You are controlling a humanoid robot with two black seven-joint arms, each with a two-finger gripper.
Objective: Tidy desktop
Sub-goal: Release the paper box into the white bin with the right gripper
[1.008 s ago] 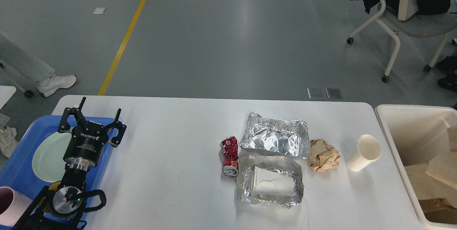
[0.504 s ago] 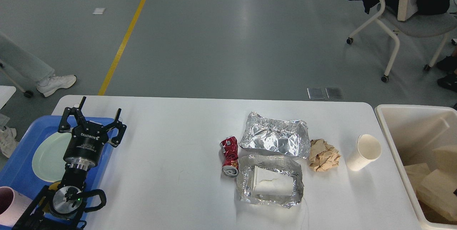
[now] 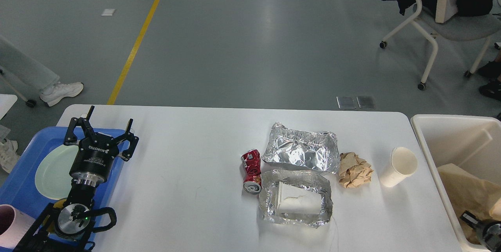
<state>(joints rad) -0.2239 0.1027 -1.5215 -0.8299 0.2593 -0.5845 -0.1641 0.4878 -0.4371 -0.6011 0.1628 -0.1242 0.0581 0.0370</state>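
One arm's dark end point(image 3: 483, 228) has entered the cream bin point(image 3: 442, 126) — left pincer point(image 3: 101, 126) unchanged, spread wide, empty.

Lighting: bright, even, overhead and diffuse. Soft pale reflections streak the grey floor point(image 3: 270, 29) at top centre, suggesting ceiling fixtures. The desktop point(image 3: 188, 166) is near-white but not clipped; faint scuffs remain legible. Shadows are weak and short, falling just beside the paper cup point(image 3: 399, 167) and crushed can point(image 3: 251, 171). Specular glare breaks up the upper foil tray point(image 3: 301, 152). Focus sharp across the frame; no motion blur seen. Slight wide-angle bowing of the far table edge, possibly. The dark part at the bottom-right corner is poorly resolved.
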